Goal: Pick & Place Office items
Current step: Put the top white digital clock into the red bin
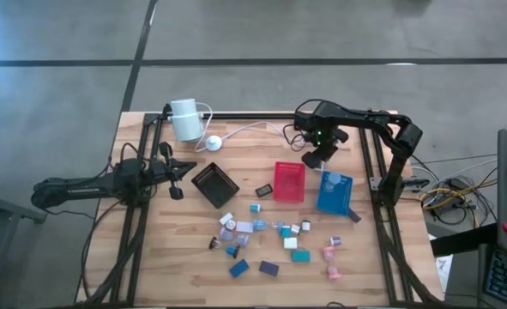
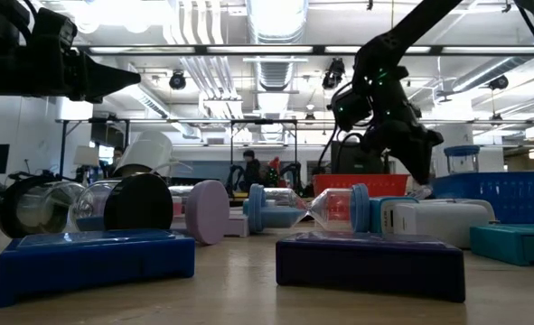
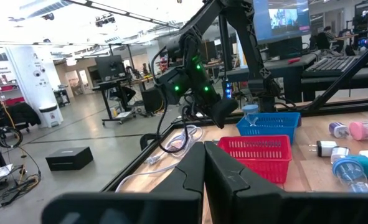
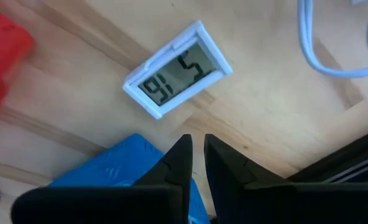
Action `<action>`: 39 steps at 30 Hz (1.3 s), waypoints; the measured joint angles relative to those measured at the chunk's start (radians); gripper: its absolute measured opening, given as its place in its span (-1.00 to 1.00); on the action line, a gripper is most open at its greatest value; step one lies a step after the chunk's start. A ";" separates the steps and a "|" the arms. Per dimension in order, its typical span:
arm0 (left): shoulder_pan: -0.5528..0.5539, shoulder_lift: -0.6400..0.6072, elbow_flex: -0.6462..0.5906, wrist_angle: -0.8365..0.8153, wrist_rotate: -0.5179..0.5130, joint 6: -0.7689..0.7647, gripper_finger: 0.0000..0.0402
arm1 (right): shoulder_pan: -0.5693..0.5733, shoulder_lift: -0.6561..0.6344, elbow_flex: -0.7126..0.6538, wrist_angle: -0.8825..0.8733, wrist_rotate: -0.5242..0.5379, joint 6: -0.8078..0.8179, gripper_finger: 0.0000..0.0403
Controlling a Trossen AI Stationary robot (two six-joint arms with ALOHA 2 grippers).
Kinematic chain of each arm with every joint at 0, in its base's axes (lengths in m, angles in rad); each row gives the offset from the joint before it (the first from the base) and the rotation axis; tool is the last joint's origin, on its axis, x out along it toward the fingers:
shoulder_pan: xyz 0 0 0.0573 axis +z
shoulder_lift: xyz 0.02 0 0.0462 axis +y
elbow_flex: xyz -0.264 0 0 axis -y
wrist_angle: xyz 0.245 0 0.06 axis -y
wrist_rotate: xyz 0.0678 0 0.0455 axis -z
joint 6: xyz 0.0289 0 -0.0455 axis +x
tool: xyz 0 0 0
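Several small office items [image 1: 270, 236] lie scattered on the near half of the table: teal, blue, purple, white and pink blocks and short cylinders. The low view shows a blue block [image 2: 95, 257] and a purple block [image 2: 366, 266] up close. A small white item with a grey number display [image 4: 177, 70] lies flat on the wood by the blue tray's far edge. My right gripper [image 1: 316, 160] [image 4: 197, 155] hovers above it, shut and holding nothing. My left gripper [image 1: 177, 176] [image 3: 203, 171] waits at the table's left, shut and empty.
Three small square trays stand mid-table: black [image 1: 214, 184], red [image 1: 289, 181] and blue [image 1: 334, 193]. A white cylinder [image 1: 184, 120] with a looping white cable [image 1: 244, 130] sits at the far edge. A dark frame [image 1: 369, 154] borders the table.
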 joint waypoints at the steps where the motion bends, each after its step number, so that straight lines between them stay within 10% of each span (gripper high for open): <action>1: 0.000 0.000 0.000 0.000 0.000 0.000 -0.95 | 0.000 0.000 0.005 0.000 0.000 0.000 -0.82; 13: 0.000 0.000 0.000 0.000 0.000 0.000 -0.95 | 0.023 0.000 0.028 0.034 0.064 -0.381 -0.69; 31: 0.000 0.000 0.000 0.000 0.000 0.004 -0.95 | 0.062 0.014 0.025 0.124 0.022 -0.493 0.55; 39: 0.000 0.000 0.000 0.000 0.000 0.004 -0.95 | 0.067 0.041 0.010 0.129 0.071 -0.484 0.76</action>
